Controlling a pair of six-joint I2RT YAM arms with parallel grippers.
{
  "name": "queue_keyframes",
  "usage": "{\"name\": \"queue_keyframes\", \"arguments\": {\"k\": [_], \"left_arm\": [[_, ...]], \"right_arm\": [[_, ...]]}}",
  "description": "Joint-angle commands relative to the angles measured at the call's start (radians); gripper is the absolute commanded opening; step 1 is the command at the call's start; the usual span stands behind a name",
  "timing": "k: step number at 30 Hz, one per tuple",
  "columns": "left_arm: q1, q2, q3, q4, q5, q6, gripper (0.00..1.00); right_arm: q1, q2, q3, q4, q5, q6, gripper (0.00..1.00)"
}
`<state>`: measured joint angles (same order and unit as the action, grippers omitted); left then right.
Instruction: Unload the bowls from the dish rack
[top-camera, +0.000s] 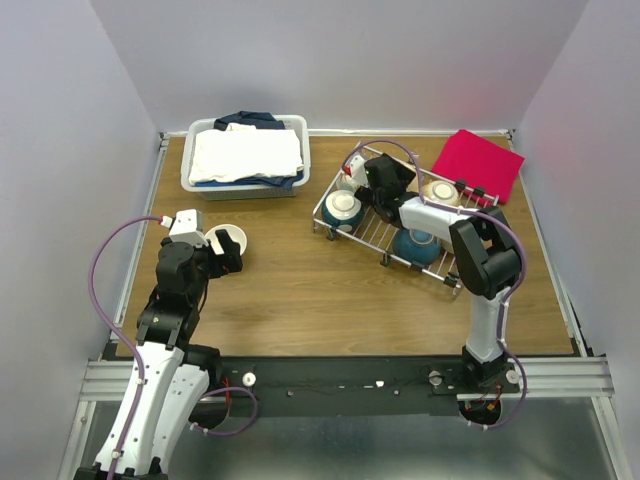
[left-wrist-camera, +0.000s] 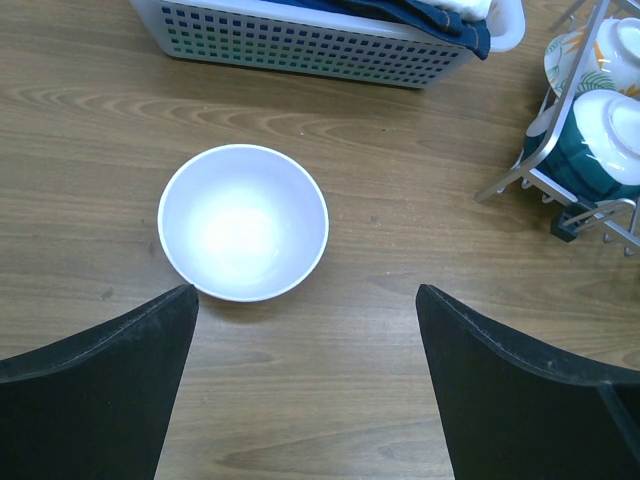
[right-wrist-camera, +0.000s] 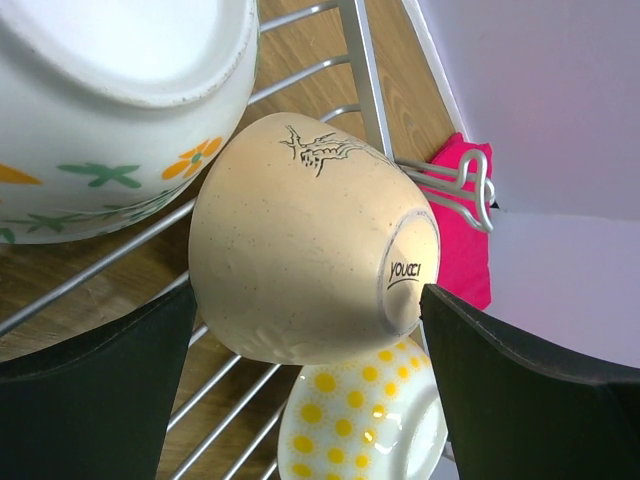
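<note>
A white bowl (top-camera: 228, 240) (left-wrist-camera: 243, 222) stands upright on the table just ahead of my open left gripper (top-camera: 229, 259) (left-wrist-camera: 307, 290), which holds nothing. The dish rack (top-camera: 372, 230) (left-wrist-camera: 545, 150) sits at the right with several bowls in it: a teal one with a white underside (top-camera: 343, 210), another teal one (top-camera: 415, 245) and a cream one (top-camera: 440, 192). My right gripper (top-camera: 385, 178) (right-wrist-camera: 307, 290) is down in the rack, open. Its fingers stand on either side of a tipped beige bowl (right-wrist-camera: 300, 250). A yellow-dotted bowl (right-wrist-camera: 370, 420) lies below it, with a floral bowl (right-wrist-camera: 110, 110) beside it.
A white plastic bin (top-camera: 245, 155) (left-wrist-camera: 300, 40) of folded cloth stands at the back left of the table. A red cloth (top-camera: 478, 165) (right-wrist-camera: 460, 240) lies behind the rack at the back right. Pale walls close in the table on three sides.
</note>
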<state>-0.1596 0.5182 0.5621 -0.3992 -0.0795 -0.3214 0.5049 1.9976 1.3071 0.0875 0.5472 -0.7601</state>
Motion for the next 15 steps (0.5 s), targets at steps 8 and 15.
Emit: {"name": "queue_keyframes", "arguments": {"k": [8, 15], "left_arm": [[-0.006, -0.001, 0.007, 0.013, -0.026, 0.008, 0.99], [-0.006, -0.001, 0.005, 0.010, -0.026, 0.007, 0.99]], "right_arm": [[0.017, 0.081, -0.066, -0.035, 0.089, -0.082, 0.99], [0.041, 0.081, -0.031, -0.097, 0.108, -0.022, 0.85]]}}
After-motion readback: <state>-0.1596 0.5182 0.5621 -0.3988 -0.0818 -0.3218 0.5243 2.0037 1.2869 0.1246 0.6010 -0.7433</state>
